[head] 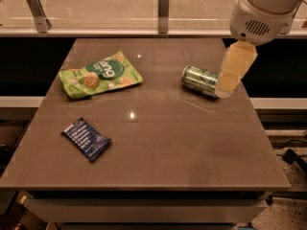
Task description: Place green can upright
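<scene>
Near edge of the table (158,166): one dark blue packet (86,139), flat, left side. Not mine to touch.

Further back, left: one green snack bag (100,74), flat and soft. Also not the target.

Same depth, right half: one green can (199,80), lying on its side, long axis roughly across the table, its right end behind my gripper (226,84) in view. Touching or not: cannot tell.

My gripper hangs tilted from the upper right, its tip in front of the can's right end in view. Whether it is spread or closed, I cannot tell.

Handling, my judgement: smooth round metal, so slippery and prone to rolling when nudged. Thin wall, dents under a hard squeeze. Weight unknown, could be full or empty. Best hold is across the body at mid-length, moderate force, then rotate so a silver end faces down.

Far edge: one rail with two metal posts (163,11).
</scene>
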Motion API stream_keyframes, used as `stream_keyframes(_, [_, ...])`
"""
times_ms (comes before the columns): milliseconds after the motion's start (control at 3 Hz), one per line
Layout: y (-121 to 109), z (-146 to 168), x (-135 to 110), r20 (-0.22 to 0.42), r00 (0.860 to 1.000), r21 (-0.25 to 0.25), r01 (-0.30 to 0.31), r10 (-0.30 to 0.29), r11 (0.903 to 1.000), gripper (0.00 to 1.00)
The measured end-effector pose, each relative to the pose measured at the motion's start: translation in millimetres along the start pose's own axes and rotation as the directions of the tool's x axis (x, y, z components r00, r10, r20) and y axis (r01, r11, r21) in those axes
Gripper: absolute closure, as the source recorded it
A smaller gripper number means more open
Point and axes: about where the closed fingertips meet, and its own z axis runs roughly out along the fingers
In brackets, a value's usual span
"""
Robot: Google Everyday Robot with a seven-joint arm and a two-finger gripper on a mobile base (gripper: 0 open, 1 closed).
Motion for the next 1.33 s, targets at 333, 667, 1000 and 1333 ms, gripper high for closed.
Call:
stream_keyframes(333, [-17,25,-10,0.013,1.000,-0.051,0.003,-0.002,0.9987,0.00])
stream_keyframes(667, [-37,47,-21,0.026,1.000,-0.098,0.012,-0.010,0.9951,0.00])
stream_keyframes(1000, [-53,69,-30,0.031,1.000,-0.135,0.004,0.000,0.9908,0.00])
stream_keyframes(1333, [-57,92,-39,0.009,1.000,-0.164,-0.013,0.014,0.9863,0.00])
